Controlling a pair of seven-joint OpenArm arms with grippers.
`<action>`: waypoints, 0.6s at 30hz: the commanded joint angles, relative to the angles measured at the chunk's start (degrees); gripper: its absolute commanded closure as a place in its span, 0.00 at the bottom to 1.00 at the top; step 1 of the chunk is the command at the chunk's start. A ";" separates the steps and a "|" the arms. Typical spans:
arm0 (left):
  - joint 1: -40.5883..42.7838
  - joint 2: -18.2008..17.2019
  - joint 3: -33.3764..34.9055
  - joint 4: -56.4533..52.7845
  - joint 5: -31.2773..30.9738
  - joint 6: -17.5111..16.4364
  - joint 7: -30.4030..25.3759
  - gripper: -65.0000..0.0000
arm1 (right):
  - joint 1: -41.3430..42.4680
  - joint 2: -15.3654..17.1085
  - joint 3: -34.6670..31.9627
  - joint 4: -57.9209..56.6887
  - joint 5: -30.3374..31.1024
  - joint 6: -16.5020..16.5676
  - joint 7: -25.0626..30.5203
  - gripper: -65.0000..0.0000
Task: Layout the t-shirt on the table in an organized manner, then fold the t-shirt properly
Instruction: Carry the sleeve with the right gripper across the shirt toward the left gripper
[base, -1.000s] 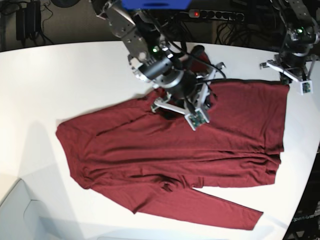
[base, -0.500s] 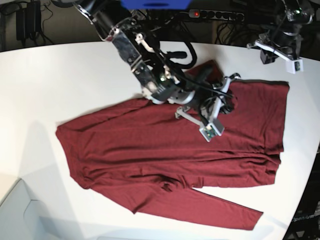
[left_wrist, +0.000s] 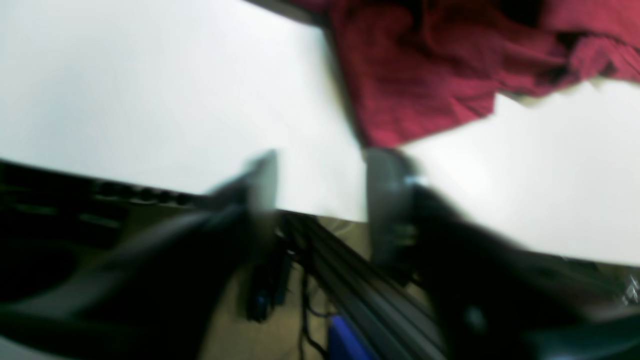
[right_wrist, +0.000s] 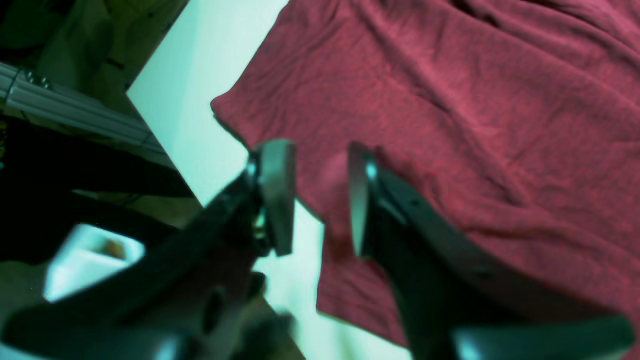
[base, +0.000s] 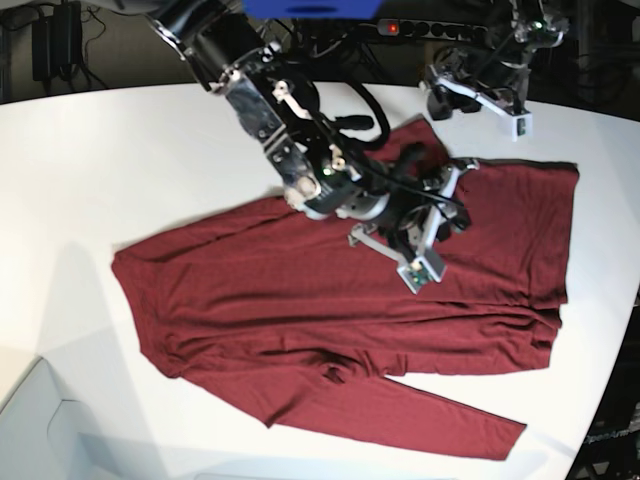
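The maroon t-shirt (base: 300, 300) lies spread and wrinkled across the white table (base: 120, 160), one long sleeve (base: 420, 415) running along the near edge. My right gripper (base: 445, 205) hovers over the shirt's upper middle. In the right wrist view it (right_wrist: 317, 195) is open over a shirt (right_wrist: 475, 125) edge, with nothing pinched. My left gripper (base: 437, 103) is at the far table edge, just beyond the shirt's bunched top part. The left wrist view is blurred, but the gripper (left_wrist: 320, 185) is open and empty over bare table (left_wrist: 150, 90), with the shirt (left_wrist: 425, 75) ahead.
A power strip (base: 430, 28) with a red light and loose cables lie behind the far table edge. The table's curved edge (base: 610, 330) runs close to the shirt on the right. A pale grey surface (base: 30, 420) sits off the near left corner.
Both grippers have gone from shut to open. The left arm has swung leftward along the far table edge. The right arm has stayed over the shirt's upper middle, shifting only slightly.
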 joint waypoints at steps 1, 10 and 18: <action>-0.22 -0.17 0.21 0.90 -0.50 -0.13 -1.00 0.37 | 1.08 -0.84 0.05 1.15 0.80 -0.14 1.23 0.66; -5.67 0.53 0.30 -4.11 -0.32 -0.04 -0.91 0.26 | 0.99 0.30 0.41 2.55 0.80 -0.06 1.32 0.63; -9.89 1.14 4.52 -11.93 -0.15 -0.04 -0.82 0.32 | 1.17 3.20 1.37 3.26 0.80 -0.06 1.32 0.63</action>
